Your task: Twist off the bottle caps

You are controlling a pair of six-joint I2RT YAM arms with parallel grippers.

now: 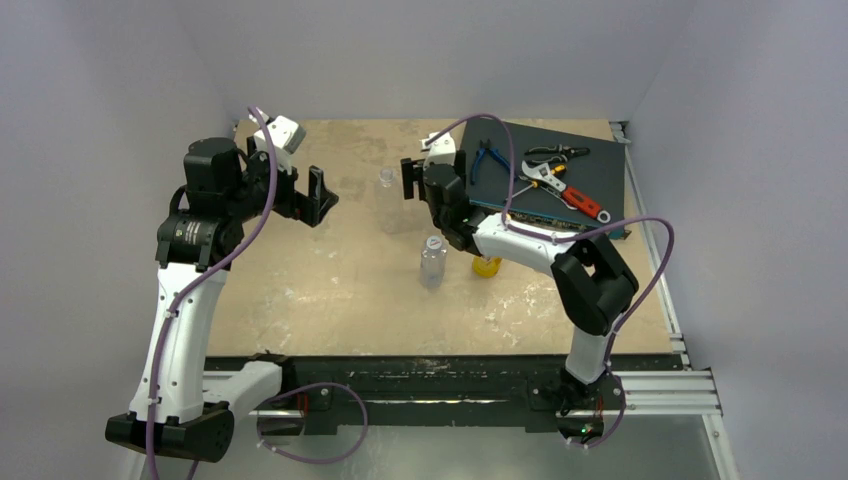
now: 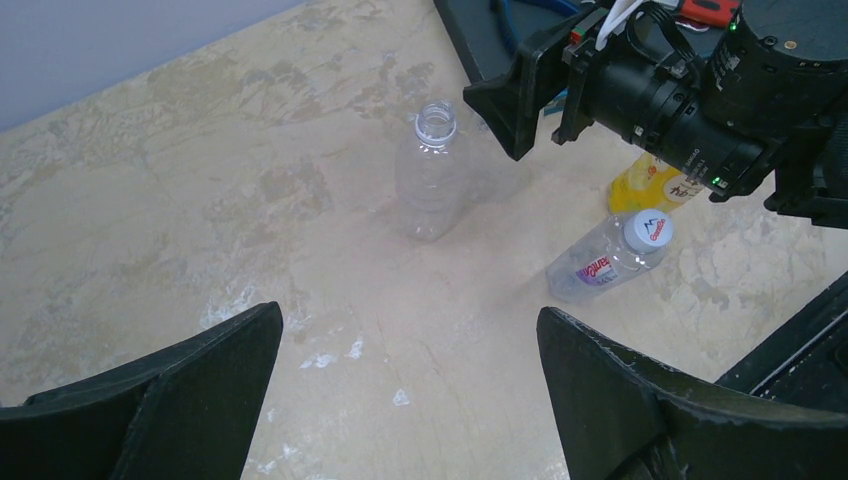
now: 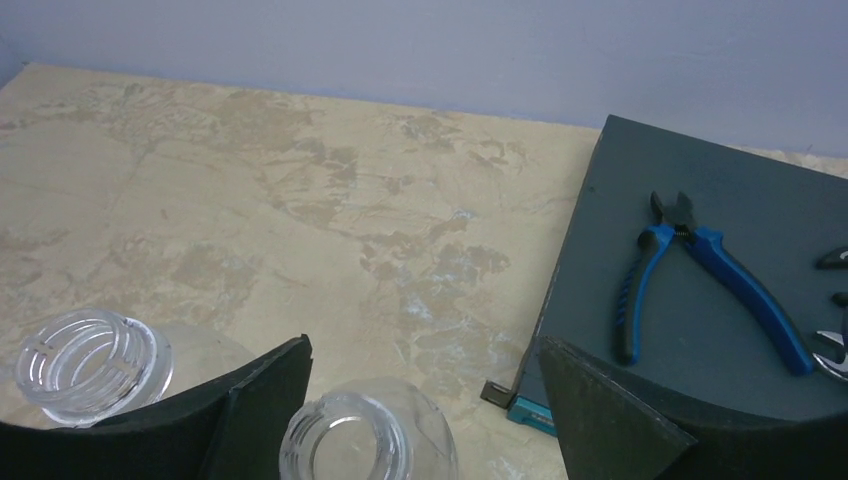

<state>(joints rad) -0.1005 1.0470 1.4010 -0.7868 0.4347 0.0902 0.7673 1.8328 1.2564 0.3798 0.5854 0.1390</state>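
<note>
Plainly, the table (image 1: 300, 290) is a tan, mottled board, blotched with darker brown and scuffed white in places. Pale lilac-grey walls (image 1: 420, 50) close it in on three sides. A black strip and a metal rail (image 1: 660, 385) run along its near edge by the arm bases. At the far right a dark case (image 1: 605, 170) lies flat on the board, carrying blue pliers (image 3: 680, 235), black pliers (image 1: 556, 152) and a red-handled wrench (image 1: 570, 193).

In the far half of the board an open bottle (image 3: 90, 352) and a second open bottle (image 3: 340, 440) stand close together, upright, their threads bare. Nearer the arms a capped bottle (image 1: 432, 265) stands upright with a white cap (image 2: 648, 230) on it. Just to its right a yellow bottle (image 2: 650, 188) is mostly hidden under the right arm, so its cap cannot be made out.

The right gripper (image 3: 422, 345) hangs just above the open pair with its fingers spread and released. The second open bottle's mouth sits below the gap, and nothing is held. The left gripper (image 2: 408, 315) is off to the left, apart from the bottles, spread wide above the board and holding nothing.
</note>
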